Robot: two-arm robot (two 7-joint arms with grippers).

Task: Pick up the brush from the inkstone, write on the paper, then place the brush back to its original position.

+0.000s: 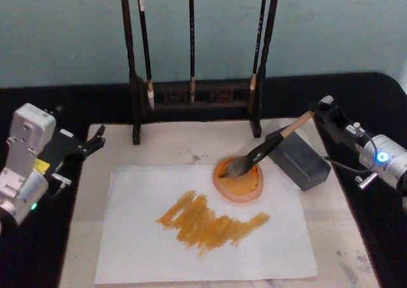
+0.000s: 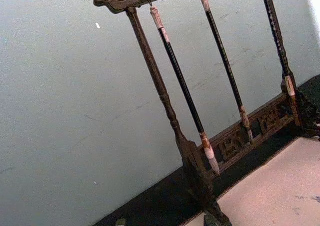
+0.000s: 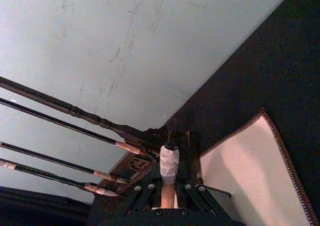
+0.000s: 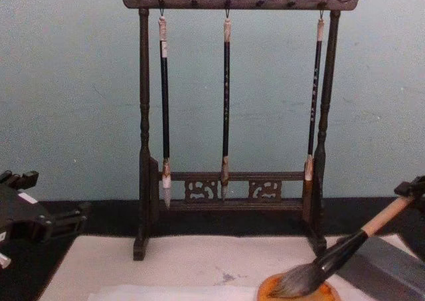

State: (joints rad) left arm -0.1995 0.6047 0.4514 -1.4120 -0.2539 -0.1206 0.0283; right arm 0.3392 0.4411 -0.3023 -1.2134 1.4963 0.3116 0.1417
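The right gripper (image 1: pixel 320 110) reaches in from the right side of the table and is clamped on the upper end of the brush (image 1: pixel 270 147). In the right wrist view the tan handle sits pinched between the two fingers (image 3: pixel 140 198), with the white-wrapped end and cord loop sticking out past them. The brush slants down and to the left from the gripper, passing over the far end of a grey block (image 1: pixel 299 161). Its grey bristles lie in the round orange inkstone (image 1: pixel 245 187); from the chest view they look to be touching the dish. The inkstone sits at the far right part of the paper (image 1: pixel 140 250), which lies flat on a cream mat (image 1: pixel 350 231) and carries a band of orange strokes (image 1: pixel 210 224) across its middle. Behind the mat stands a dark wooden rack (image 1: pixel 191 97) with three thin brushes (image 1: pixel 191 40) hanging from it. The left gripper (image 1: pixel 94 140) is parked over the black table (image 1: pixel 76 103) to the left of the mat, well apart from the paper.
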